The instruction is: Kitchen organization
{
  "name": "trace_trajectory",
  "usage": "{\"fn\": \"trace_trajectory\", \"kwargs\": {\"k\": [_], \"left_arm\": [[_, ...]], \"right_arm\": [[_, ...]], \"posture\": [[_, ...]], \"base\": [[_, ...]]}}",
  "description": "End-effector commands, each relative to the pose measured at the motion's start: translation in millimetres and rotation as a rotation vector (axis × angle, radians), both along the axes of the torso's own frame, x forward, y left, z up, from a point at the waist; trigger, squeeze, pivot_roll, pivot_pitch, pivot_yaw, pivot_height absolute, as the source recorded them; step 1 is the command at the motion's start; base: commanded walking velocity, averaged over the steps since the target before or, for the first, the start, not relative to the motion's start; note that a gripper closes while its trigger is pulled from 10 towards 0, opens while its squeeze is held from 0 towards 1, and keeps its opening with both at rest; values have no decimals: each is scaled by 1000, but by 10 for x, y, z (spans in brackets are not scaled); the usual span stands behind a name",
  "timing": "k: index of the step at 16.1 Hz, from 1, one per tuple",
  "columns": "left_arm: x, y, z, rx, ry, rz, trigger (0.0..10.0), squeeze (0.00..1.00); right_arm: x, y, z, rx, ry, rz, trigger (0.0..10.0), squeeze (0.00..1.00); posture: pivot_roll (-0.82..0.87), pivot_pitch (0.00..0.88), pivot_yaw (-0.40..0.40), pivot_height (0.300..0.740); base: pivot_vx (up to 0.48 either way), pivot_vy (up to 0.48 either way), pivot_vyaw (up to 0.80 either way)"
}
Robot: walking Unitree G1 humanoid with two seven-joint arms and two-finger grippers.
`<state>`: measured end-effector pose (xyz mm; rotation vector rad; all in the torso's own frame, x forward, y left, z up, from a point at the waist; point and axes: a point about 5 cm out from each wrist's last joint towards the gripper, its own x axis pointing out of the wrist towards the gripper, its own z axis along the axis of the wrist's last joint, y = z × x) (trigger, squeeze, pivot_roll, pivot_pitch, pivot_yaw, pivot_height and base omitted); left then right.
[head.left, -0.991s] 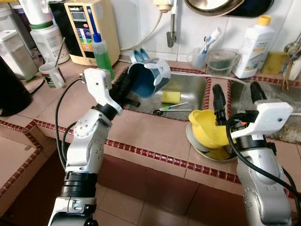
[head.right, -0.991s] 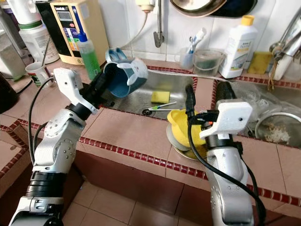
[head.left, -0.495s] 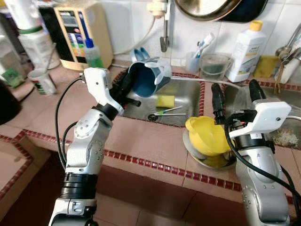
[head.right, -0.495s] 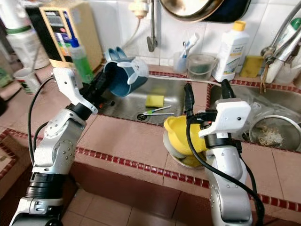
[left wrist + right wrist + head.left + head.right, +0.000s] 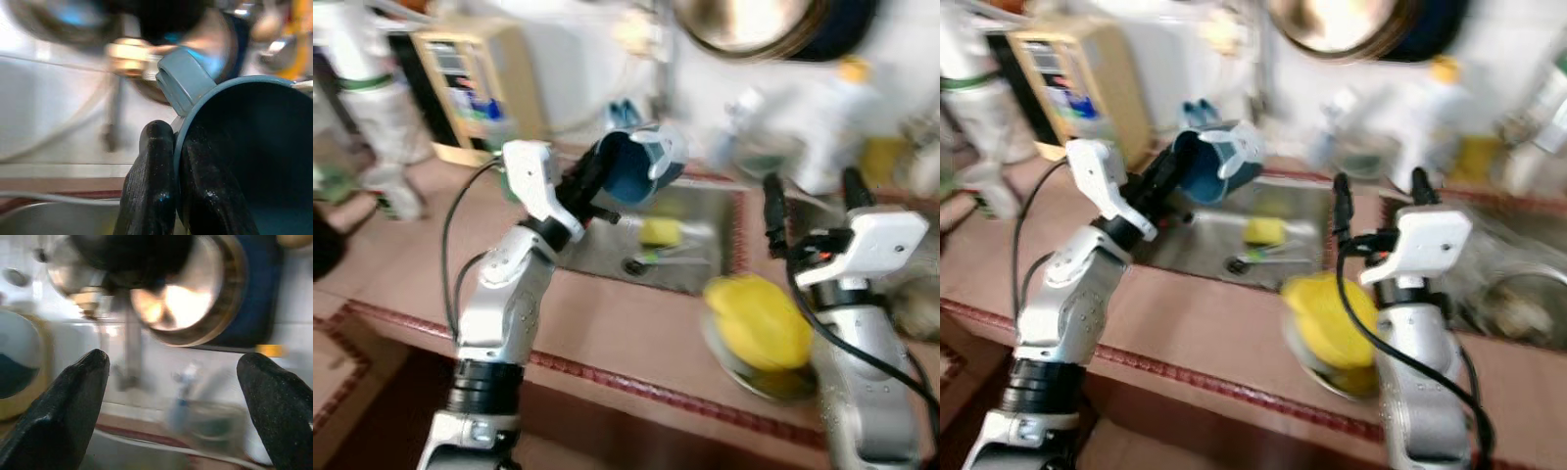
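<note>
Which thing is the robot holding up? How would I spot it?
Look above the metal sink in the tiled counter. The left gripper pinches the rim of a blue jug, tipped sideways, mouth toward the robot. Nothing else is lifted.

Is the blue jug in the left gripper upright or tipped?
Tipped: the blue jug, pinched at its rim by the left gripper, has its mouth facing sideways.

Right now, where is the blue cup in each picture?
Left eye view: the blue cup is upper middle, tipped over the sink, in the left pincer.
Right eye view: upper left of middle.
Left wrist view: fills the right side, rim pinched.
Right wrist view: I can't tell.
Shared landmark: the hanging pan.
</note>
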<state>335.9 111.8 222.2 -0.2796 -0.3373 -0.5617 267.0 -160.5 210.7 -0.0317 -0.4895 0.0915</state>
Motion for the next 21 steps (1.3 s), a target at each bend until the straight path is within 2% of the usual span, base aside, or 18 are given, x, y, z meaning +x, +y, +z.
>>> {"fn": "trace_trajectory", "kwargs": {"k": [1,5,7,9,10,12,13,15,19,21], "left_arm": [[6,-15,29,-8,9,1,10000,0],[31,-50,-8,25,48,-20,10000,0],[51,-40,6,78,36,-28,10000,0],[150,-4,-5,165,56,-40,10000,0],[171,-1,-12,181,62,-45,10000,0],[278,9,-58,286,96,-12,10000,0],[352,36,-87,320,128,32,10000,0],[477,76,-114,362,161,67,10000,0],[578,97,-119,400,191,87,10000,0],[625,112,-170,447,220,89,10000,0]], "right_arm": [[1,-27,5,-9,-3,-9,10000,0],[-7,-17,-18,-10,19,5,10000,0],[-49,-4,-19,-21,38,29,10000,0],[-132,-2,-8,0,90,59,10000,0],[-150,4,-10,-1,100,61,10000,0],[-210,48,-95,31,228,83,10000,0],[-242,59,-81,45,242,77,10000,0],[-313,87,-34,58,268,75,10000,0],[-412,82,-7,83,316,54,10000,0],[-553,90,-5,98,355,57,10000,0]], "posture": [[-167,0,65,740],[-173,0,72,740],[-184,0,80,740],[-201,0,89,740],[-207,0,93,740],[-219,0,102,740],[-229,0,109,740],[-245,0,117,740],[-272,0,128,740],[-287,27,140,740]], "base": [[0,0,0],[0,0,0],[0,0,0],[0,0,0],[0,0,0],[0,0,0],[0,0,0],[0,0,0],[0,0,0],[0,0,0]]}}
